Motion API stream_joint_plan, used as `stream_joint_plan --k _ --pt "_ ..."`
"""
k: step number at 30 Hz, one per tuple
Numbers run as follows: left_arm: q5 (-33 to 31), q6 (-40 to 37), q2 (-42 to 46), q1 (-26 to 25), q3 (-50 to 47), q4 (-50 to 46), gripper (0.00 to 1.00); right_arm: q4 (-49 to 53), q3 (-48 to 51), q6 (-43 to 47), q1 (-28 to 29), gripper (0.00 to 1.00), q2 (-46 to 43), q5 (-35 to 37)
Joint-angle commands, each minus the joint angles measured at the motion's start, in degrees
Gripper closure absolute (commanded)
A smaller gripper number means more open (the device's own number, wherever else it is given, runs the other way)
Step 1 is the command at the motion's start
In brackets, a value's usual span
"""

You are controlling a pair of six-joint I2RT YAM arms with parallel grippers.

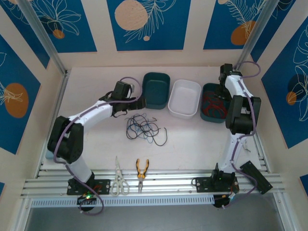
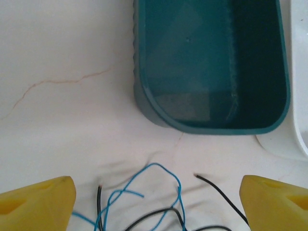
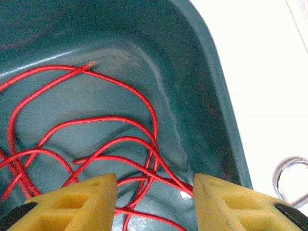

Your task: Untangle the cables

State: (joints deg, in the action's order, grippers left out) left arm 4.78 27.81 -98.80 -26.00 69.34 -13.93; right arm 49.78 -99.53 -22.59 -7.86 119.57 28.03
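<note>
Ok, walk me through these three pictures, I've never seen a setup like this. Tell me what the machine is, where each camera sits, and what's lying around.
Two white robot arms are bolted to the near edge of a table. The overhead picture looks down from behind them. The other two come from cameras on the wrists, so each shows its own yellow fingers.

The left gripper hangs open over a tangle of blue and black cables, beside an empty teal bin. The right gripper, open too, reaches into another teal bin holding red cables. Nothing is held. A white bin sits between the teal ones. Scissors and orange-handled pliers lie at the near edge.
</note>
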Motion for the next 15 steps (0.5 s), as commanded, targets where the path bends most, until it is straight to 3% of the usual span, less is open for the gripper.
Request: stream_joint_plan --k 1,15 --pt "0.9 -3.0 -3.7 0.6 4.5 -1.6 0.16 1.5 -1.2 -0.5 0.5 0.54 -5.6 -1.8" --pt "-1.2 -6.6 -16.6 0.5 16.7 -4.7 0.23 0.5 5.6 -1.9 5.9 0.47 -14.5 -2.8"
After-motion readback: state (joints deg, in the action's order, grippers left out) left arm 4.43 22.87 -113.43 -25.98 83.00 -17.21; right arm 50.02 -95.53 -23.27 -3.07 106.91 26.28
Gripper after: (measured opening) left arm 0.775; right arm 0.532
